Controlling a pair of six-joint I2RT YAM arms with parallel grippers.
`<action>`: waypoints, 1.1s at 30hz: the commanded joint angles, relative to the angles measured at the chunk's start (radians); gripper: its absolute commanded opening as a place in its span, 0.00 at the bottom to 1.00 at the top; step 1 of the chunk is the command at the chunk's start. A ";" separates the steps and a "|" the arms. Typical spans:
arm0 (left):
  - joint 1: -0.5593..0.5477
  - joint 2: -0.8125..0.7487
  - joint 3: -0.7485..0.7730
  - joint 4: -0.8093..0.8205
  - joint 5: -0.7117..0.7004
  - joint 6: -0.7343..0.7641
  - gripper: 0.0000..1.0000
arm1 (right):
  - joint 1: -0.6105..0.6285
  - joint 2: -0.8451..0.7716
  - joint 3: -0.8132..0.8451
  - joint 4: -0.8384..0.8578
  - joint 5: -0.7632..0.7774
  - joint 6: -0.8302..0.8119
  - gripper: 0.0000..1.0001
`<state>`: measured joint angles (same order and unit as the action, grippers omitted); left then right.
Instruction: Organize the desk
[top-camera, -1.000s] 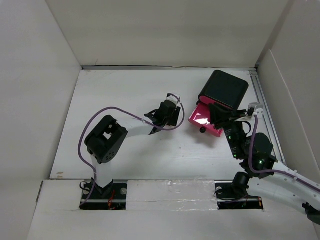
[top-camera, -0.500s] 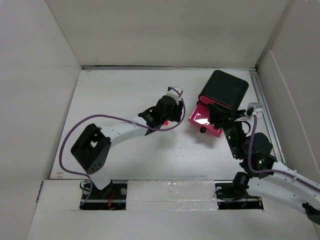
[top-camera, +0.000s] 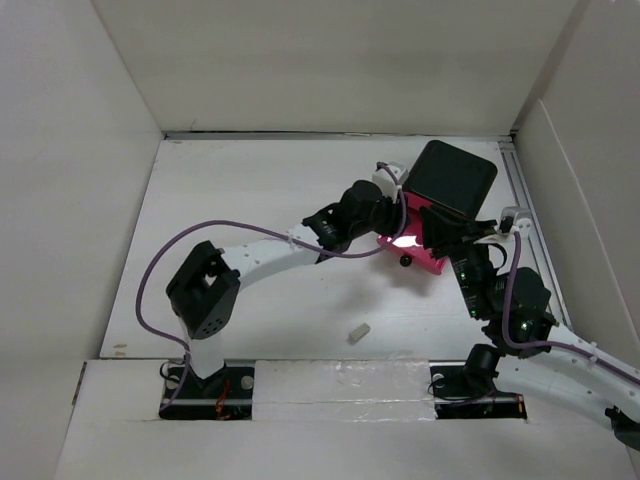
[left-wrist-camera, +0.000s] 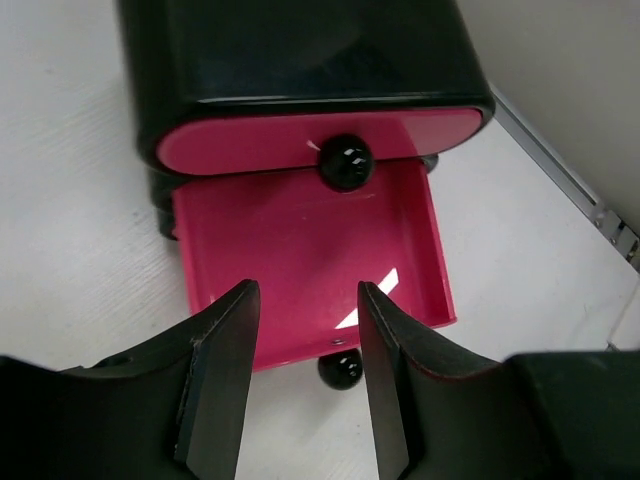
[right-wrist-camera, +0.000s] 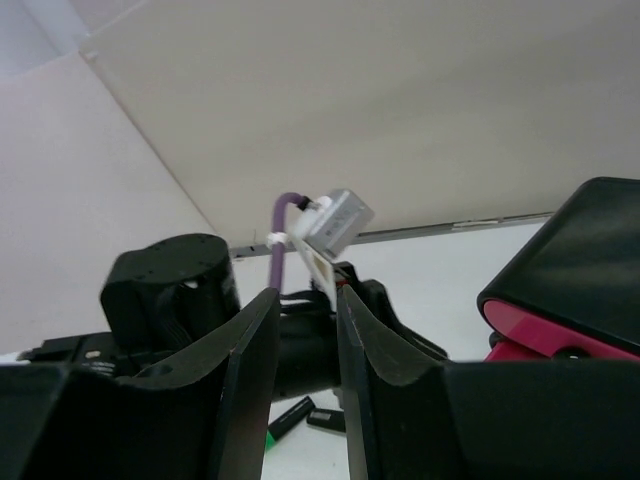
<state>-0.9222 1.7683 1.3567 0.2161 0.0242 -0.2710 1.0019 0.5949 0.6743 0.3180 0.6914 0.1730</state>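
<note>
1. The left claw (left-wrist-camera: 305, 290) is parted about halfway with nothing between its fingers. It hangs right over the open pink plastic drawer (left-wrist-camera: 300, 250), which looks bare inside from the wrist view.
2. That drawer is the lower one of the small glossy black box (top-camera: 455, 178). The pink drawer above it (left-wrist-camera: 250, 145) is shut, and its round black knob (left-wrist-camera: 345, 163) sits just over the open tray.
3. The right claw (right-wrist-camera: 305, 300) is down to a narrow slit and holds nothing. It's parked high above the near side of the box, not touching it.
4. The big matte white tabletop (top-camera: 240, 190) is the desk being tidied, spread out under both arms. A small pale stubby piece (top-camera: 358, 332) lies on it near the front edge, well apart from the box.
5. My read is that loose bits go in the drawer, and that pale piece isn't in yet.
6. To do it well, I'd lift the left claw straight up, clear of the drawer walls and the upper knob, before swinging away.
7. Then come down on the piece from above, fingers across its short side, and let go low in the tray so it doesn't bounce out.
8. It's crowded by the box, with the purple cable (top-camera: 200, 235) and the right claw close in. A bump could shove the box or nudge the drawer shut.
</note>
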 joint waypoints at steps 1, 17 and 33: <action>-0.017 0.045 0.064 0.039 0.042 -0.020 0.40 | -0.002 -0.010 0.036 0.016 -0.009 -0.001 0.35; -0.056 -0.364 -0.540 0.059 0.042 0.013 0.72 | -0.002 0.017 0.039 0.023 -0.006 -0.003 0.35; -0.349 -0.435 -0.778 -0.021 -0.105 -0.125 0.81 | -0.002 0.051 0.053 0.016 -0.027 0.000 0.35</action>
<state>-1.2732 1.3430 0.5915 0.1677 -0.0399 -0.3676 1.0016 0.6598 0.6823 0.3138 0.6796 0.1730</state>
